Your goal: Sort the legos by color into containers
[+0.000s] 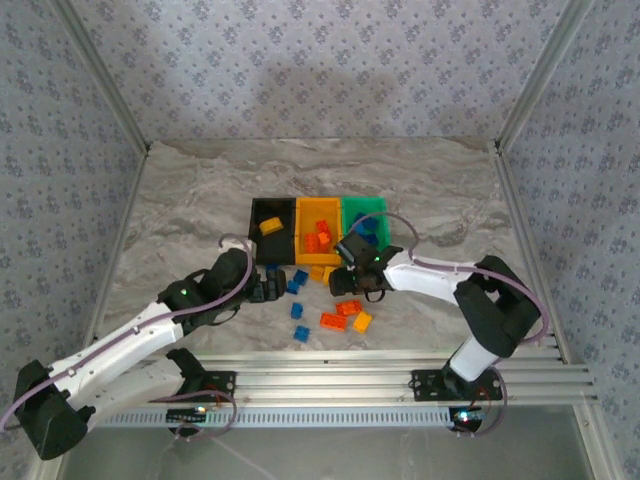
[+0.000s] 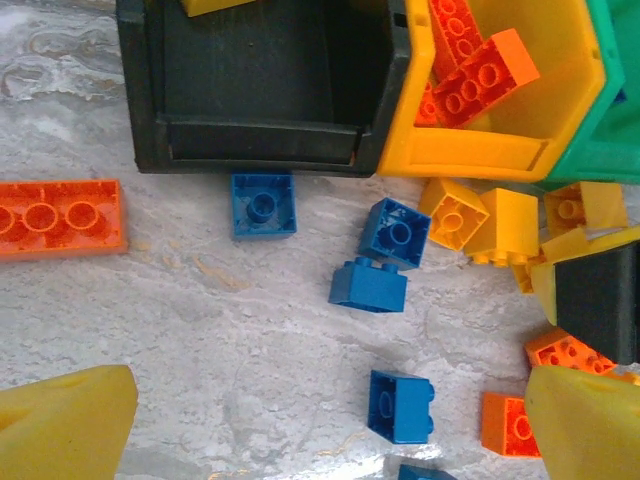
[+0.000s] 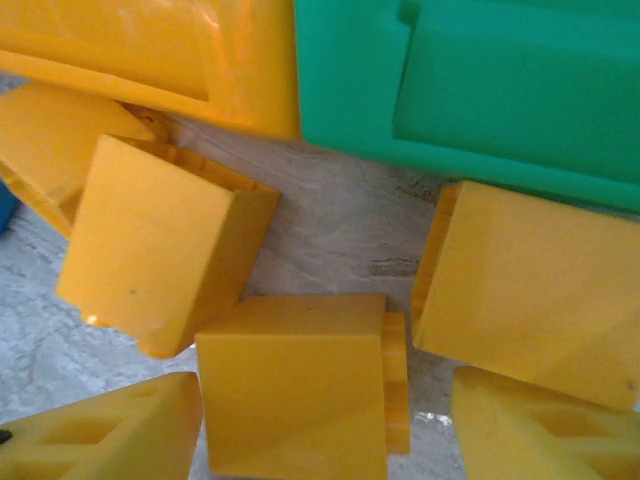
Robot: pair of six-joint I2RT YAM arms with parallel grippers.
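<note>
The containers stand joined in a row: black [image 1: 258, 242], orange-yellow [image 1: 306, 210] and green [image 1: 364, 206]. A yellow lego lies in the black one, red-orange legos [image 2: 470, 75] in the orange-yellow one, blue ones in the green one. My right gripper [image 3: 325, 430] is low in front of the bins, its yellow fingers [image 3: 100, 435] standing either side of a yellow lego [image 3: 300, 385], with a gap on the right side. My left gripper [image 2: 325, 430] is wide open above the table with nothing between its fingers.
Loose blue legos [image 2: 369, 285] lie before the black bin [image 2: 260, 90], and a long red-orange one [image 2: 60, 217] lies to the left. Yellow legos [image 3: 160, 240] crowd the table below the green bin [image 3: 480, 90]. More red-orange legos [image 1: 333, 321] lie nearer the bases.
</note>
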